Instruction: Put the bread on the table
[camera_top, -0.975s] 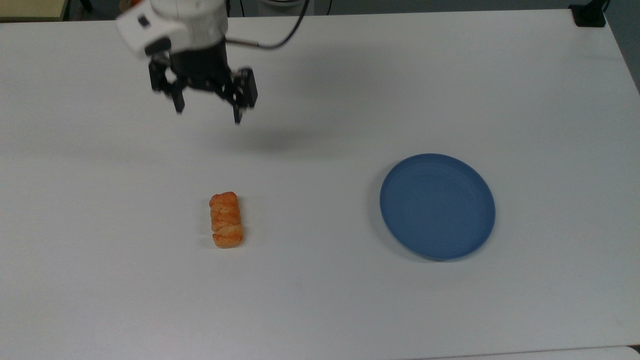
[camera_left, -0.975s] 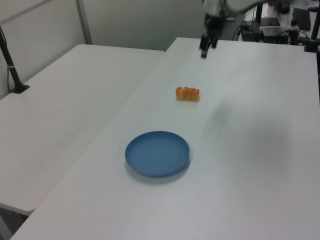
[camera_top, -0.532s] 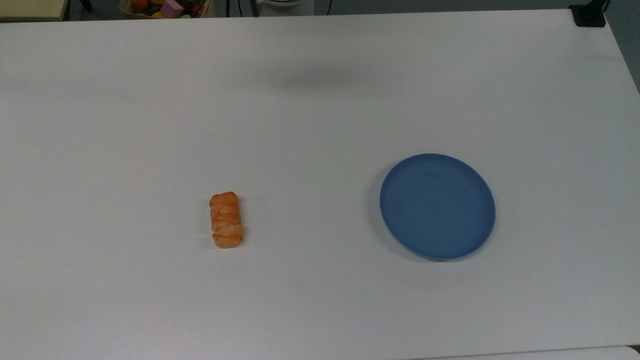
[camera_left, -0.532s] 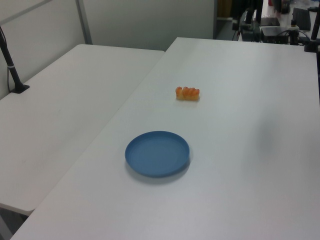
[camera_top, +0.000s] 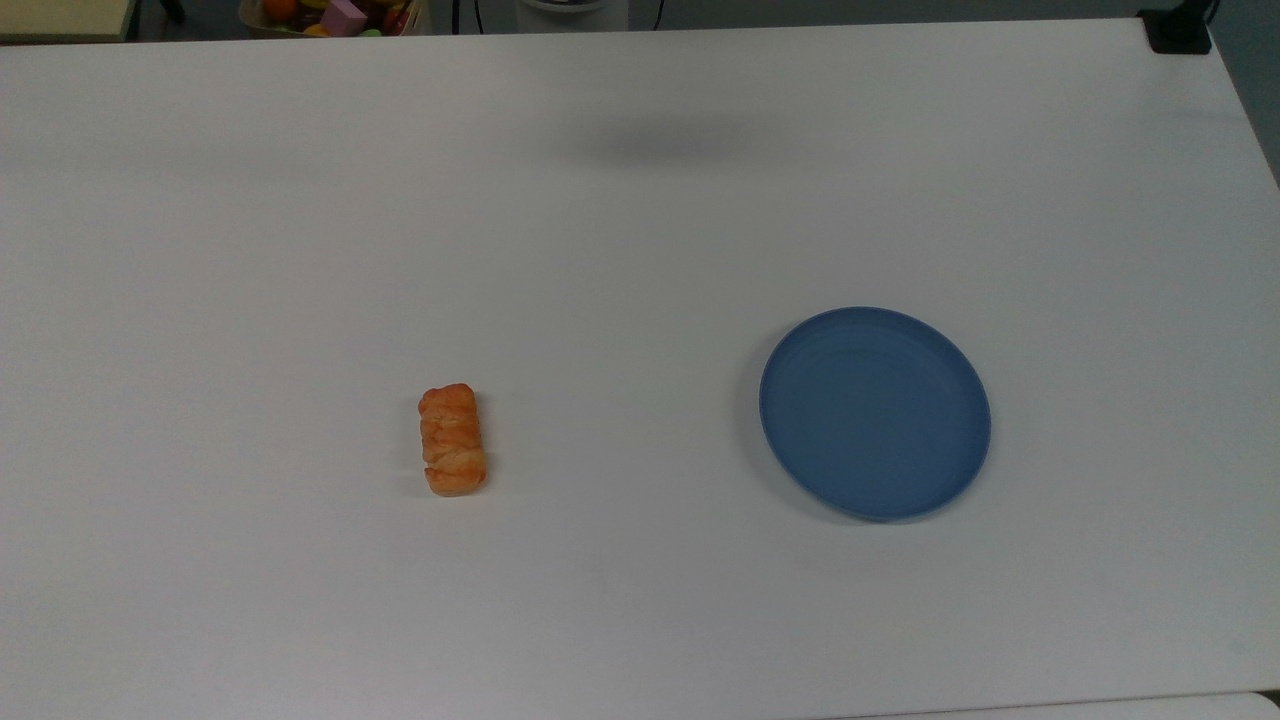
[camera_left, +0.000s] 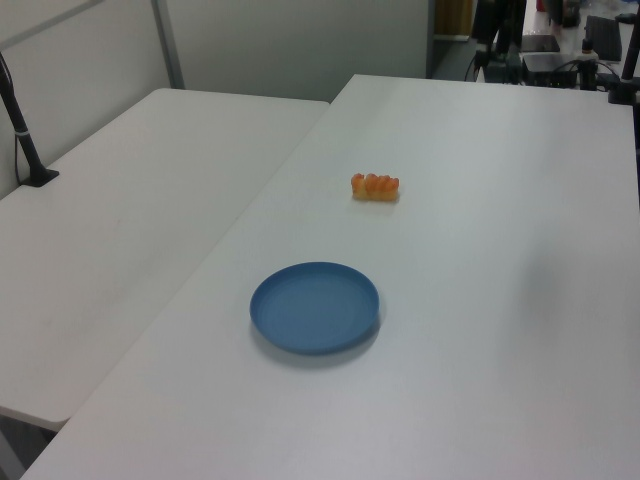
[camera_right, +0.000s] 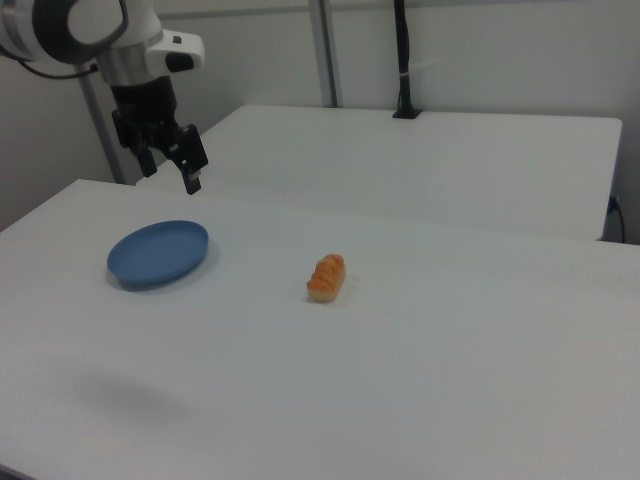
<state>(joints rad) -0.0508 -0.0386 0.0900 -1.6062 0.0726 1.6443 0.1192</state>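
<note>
The bread (camera_top: 453, 440), a small orange-golden twisted bun, lies by itself on the white table (camera_top: 640, 200), toward the top view's left. In the left view the bread (camera_left: 375, 186) sits beyond the blue plate, and in the right view the bread (camera_right: 327, 277) is near the middle of the table (camera_right: 400, 380). My gripper (camera_right: 168, 170) hangs high in the air at the right view's upper left, above and behind the plate and far from the bread. It is open, and nothing is between its fingers.
An empty round blue plate (camera_top: 875, 412) (camera_left: 314, 307) (camera_right: 158, 253) rests on the table. A second white table (camera_left: 120, 220) (camera_right: 430, 160) adjoins it, with a black post (camera_left: 25, 130) clamped on. A box of coloured toys (camera_top: 335, 15) sits past the top view's upper edge.
One second ago the open gripper hung over the table at the top view's upper left; it has since left the top view but still shows at the left view's top edge. Bread and plate have not moved.
</note>
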